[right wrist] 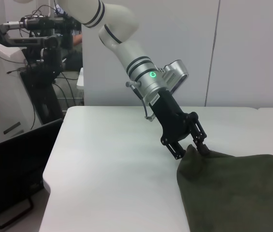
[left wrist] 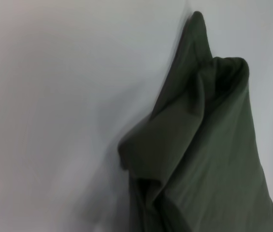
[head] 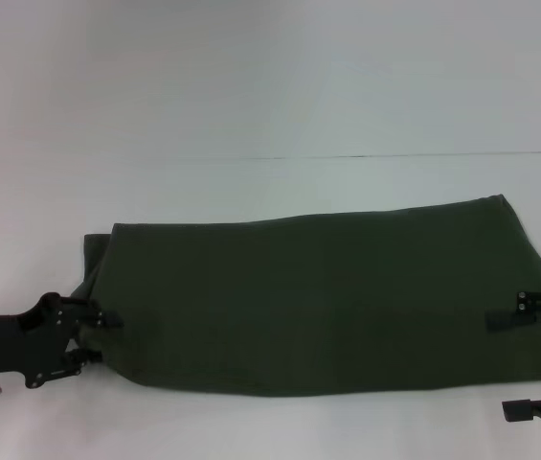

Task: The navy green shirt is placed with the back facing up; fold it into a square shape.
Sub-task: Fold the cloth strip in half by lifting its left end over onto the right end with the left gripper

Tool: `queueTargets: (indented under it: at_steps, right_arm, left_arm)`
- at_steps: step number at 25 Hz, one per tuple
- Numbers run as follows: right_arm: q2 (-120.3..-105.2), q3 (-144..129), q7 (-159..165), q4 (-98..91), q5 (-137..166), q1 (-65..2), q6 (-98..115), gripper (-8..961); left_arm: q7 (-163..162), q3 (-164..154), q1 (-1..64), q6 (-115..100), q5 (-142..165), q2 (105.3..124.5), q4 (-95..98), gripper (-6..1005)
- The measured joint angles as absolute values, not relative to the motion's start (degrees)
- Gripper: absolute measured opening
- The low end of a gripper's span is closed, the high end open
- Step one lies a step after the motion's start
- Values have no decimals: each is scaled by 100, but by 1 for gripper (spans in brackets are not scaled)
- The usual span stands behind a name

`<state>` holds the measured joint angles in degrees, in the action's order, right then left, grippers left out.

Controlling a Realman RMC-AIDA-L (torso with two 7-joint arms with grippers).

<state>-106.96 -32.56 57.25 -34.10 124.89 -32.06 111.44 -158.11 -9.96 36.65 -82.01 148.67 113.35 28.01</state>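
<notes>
One navy green shirt (head: 308, 302) lies on the white bench (head: 251, 187) as a wide, flat, folded band; its far edge runs straight, and a small bunch of cloth pokes out at its left end; the left tool (head: 96, 335) sits at that left end, its fingers closed on the bunched corner of the shirt; the right tool (head: 509, 364) sits at the shirt's right end, one finger over the cloth and one off its near edge, spread wide, holding nothing.
</notes>
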Motion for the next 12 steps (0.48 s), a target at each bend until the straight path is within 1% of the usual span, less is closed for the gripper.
queueTargets:
  at_steps: [12]
  right_arm:
    - [-10707, -3266, 5698, -3410, 12489, -3217, 11144, 925]
  left_arm:
    - [-15800, -1006, 3615, -8254, 14862, 11357, 2817, 483]
